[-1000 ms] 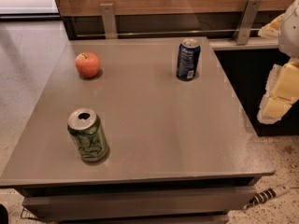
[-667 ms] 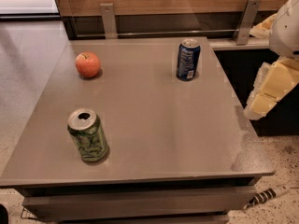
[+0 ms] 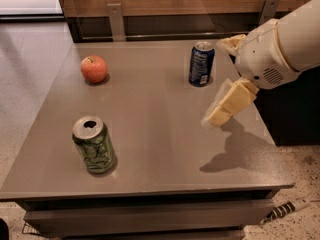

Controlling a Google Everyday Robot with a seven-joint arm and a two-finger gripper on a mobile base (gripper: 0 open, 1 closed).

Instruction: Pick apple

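Observation:
The apple (image 3: pixel 94 68) is small, round and orange-red, and sits on the grey table (image 3: pixel 150 129) at the far left. My gripper (image 3: pixel 220 80) comes in from the right on a white arm (image 3: pixel 280 44) and hovers over the table's right side, just right of the blue can. Its two yellowish fingers (image 3: pixel 227 103) stand wide apart, open and empty. The apple is well off to its left, with the blue can between them.
A blue can (image 3: pixel 201 63) stands upright at the far right, close to my gripper. An opened green can (image 3: pixel 94 144) stands at the near left. A wooden wall with metal brackets (image 3: pixel 116 20) runs behind the table. A cable (image 3: pixel 287 209) lies on the floor at the lower right.
My arm has swung in from the right edge to over the table's right side, near the blue can. The apple and both cans have not moved.

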